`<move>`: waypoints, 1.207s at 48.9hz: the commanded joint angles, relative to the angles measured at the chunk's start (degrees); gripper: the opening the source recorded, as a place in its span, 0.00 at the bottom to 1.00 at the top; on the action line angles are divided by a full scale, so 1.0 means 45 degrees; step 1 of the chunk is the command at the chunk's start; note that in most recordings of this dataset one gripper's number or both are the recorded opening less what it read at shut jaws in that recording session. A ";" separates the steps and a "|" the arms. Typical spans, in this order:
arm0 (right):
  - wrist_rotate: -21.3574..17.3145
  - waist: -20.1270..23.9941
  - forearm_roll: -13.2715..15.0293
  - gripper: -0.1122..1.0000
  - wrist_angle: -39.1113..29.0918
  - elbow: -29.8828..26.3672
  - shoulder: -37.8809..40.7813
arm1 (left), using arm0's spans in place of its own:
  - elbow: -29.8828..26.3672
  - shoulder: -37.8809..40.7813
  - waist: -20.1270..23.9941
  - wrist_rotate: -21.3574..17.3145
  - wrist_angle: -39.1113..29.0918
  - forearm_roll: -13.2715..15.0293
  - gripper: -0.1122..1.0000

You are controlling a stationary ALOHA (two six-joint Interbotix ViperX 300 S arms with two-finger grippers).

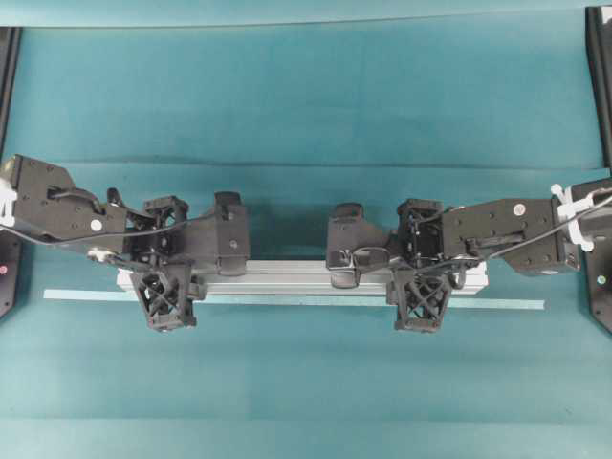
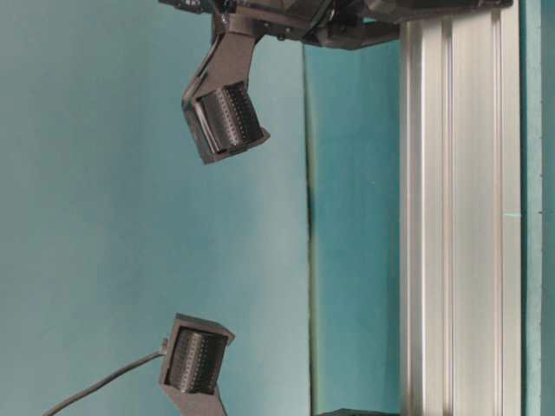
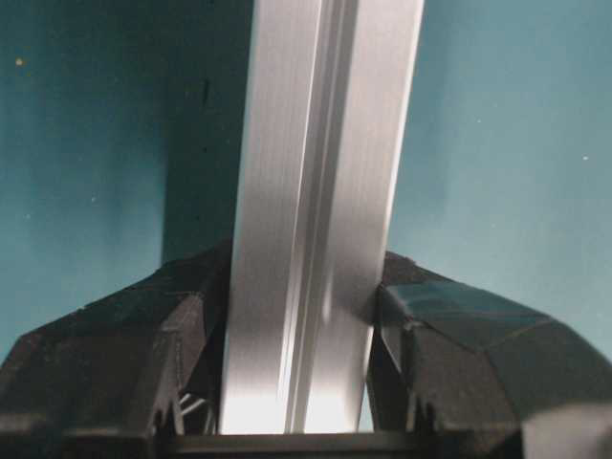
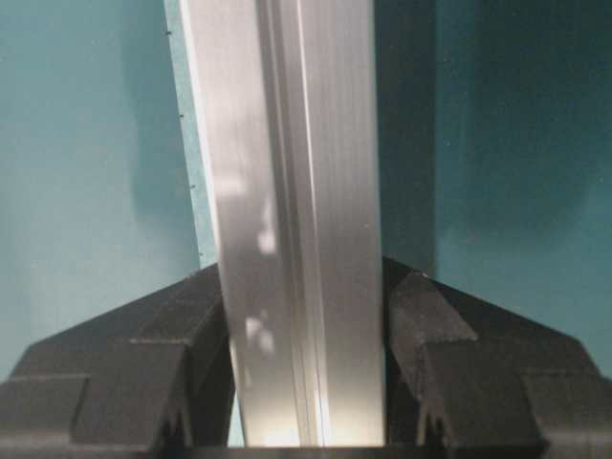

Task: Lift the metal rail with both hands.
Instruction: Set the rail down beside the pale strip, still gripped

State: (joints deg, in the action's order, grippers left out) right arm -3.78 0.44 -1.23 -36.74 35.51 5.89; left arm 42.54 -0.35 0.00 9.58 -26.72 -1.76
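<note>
The metal rail is a long silver grooved bar lying left to right across the teal table. My left gripper is shut on it near its left end, one black finger on each long side. My right gripper is shut on it near its right end in the same way. In the left wrist view the rail runs straight out between the fingers of the gripper, and a broad dark shadow lies beside it. The right wrist view shows the rail clamped in the gripper. The rail also fills the right of the table-level view.
A thin pale tape strip runs along the table just in front of the rail and is longer than it. Black frame posts stand at the table's side edges. Ribbed black arm parts hang beside the rail.
</note>
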 commanded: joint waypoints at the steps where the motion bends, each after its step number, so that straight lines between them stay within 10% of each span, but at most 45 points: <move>1: -0.0078 0.0156 -0.0059 0.44 0.0098 0.0000 -0.0020 | -0.0195 -0.0059 0.0078 0.0312 0.0176 0.0039 0.42; 59: -0.0410 0.0449 -0.0508 0.44 0.1250 0.0391 0.0020 | 0.0078 0.0000 0.0430 -0.0137 0.1074 0.0039 0.42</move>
State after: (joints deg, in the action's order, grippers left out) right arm -4.39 0.88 -2.64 -33.05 37.44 5.45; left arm 43.07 0.09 0.26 9.14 -24.17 -1.76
